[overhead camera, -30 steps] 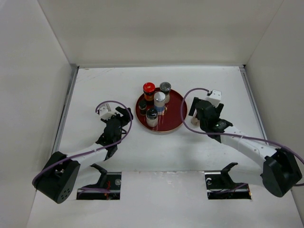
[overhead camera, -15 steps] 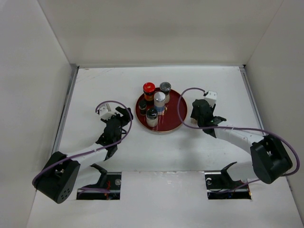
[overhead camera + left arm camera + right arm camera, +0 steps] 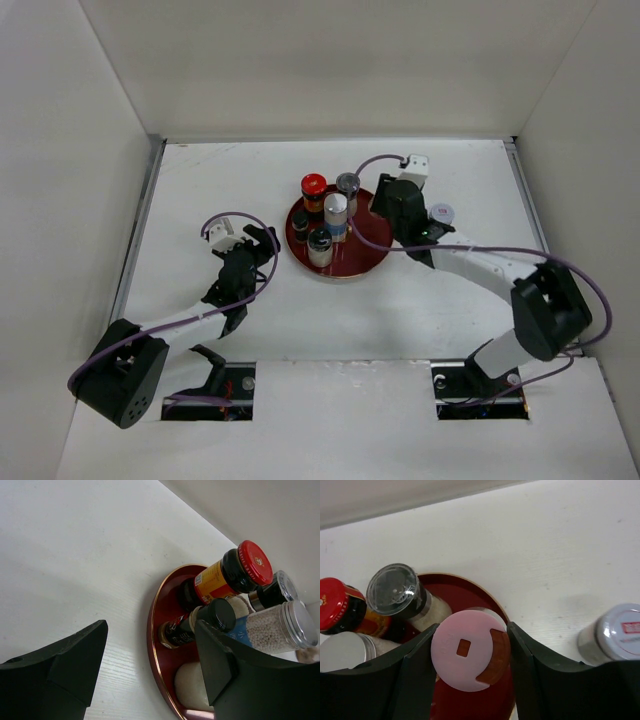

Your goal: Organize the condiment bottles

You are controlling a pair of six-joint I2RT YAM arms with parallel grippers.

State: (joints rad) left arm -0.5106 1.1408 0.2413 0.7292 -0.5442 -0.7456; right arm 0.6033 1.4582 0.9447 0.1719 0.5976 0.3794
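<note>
In the right wrist view my right gripper [image 3: 470, 655] is shut on a pale shaker with a pink lid [image 3: 465, 647], over the right rim of the red dish [image 3: 470, 582]. On the dish stand a dark bottle with a red cap [image 3: 314, 185], a clear-capped grinder [image 3: 395, 587], a blue-labelled peppercorn bottle [image 3: 275, 627], a small black-capped bottle [image 3: 200, 622] and a pale shaker [image 3: 192, 685]. A silver-white-capped bottle [image 3: 441, 215] stands on the table right of the dish. My left gripper [image 3: 262, 240] is open by the dish's left edge, holding nothing.
White walls close off the table [image 3: 200, 180] at the back and on both sides. My right arm [image 3: 470, 265] reaches in from the lower right, its purple cable looping over the dish's right side. The table's front edge has two cut-outs near the arm bases.
My right gripper has shut on the pink-lidded shaker and moved left and back with it to the dish's right rim, uncovering the silver-white-capped bottle. The left arm has not moved.
</note>
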